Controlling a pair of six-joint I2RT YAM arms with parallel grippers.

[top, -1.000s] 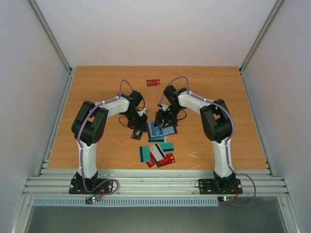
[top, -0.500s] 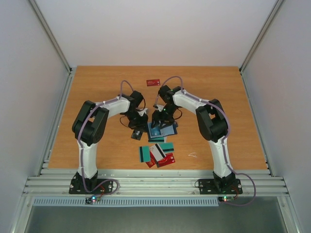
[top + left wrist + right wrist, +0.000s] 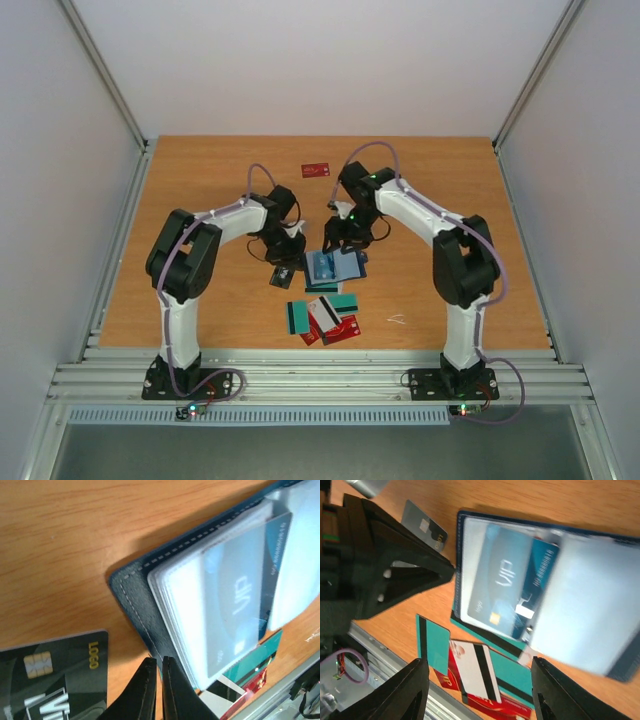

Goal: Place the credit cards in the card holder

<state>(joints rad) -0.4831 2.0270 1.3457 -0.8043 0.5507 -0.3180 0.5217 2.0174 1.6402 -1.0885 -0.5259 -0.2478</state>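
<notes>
A: Card holder [image 3: 336, 266], position?

B: Lying open and flat near the middle of the table [image 3: 200, 180], between the two arms. The navy cover faces down and the clear sleeves face up. A pale VIP card [image 3: 502, 582] sits inside the top sleeve, with a teal-printed one partly behind it.

A: Loose credit cards [image 3: 326, 316]?

B: They lie in an overlapping cluster just on the near side of the holder. It includes a teal card [image 3: 432, 642] with a black stripe and a white striped card lying over red ones. Another teal one pokes out from beneath the holder's near edge. A dark grey card [image 3: 52, 675], chip and gold lettering up, lies just beside the holder's left edge with bare wood between them. One red card [image 3: 316, 170] lies alone, well apart toward the far side.

A: Left gripper [image 3: 156, 667]?

B: Fingers pressed together, nothing seen between them. The tips are low at the holder's left cover edge, between it and the dark grey card. In the right wrist view the tip meets that edge. Cannot tell whether it bears down.

A: Right gripper [image 3: 479, 662]?

B: Jaws spread, empty. It hangs above the table by the holder's far edge. In its own camera, the holder and the cluster show between its fingers.
</notes>
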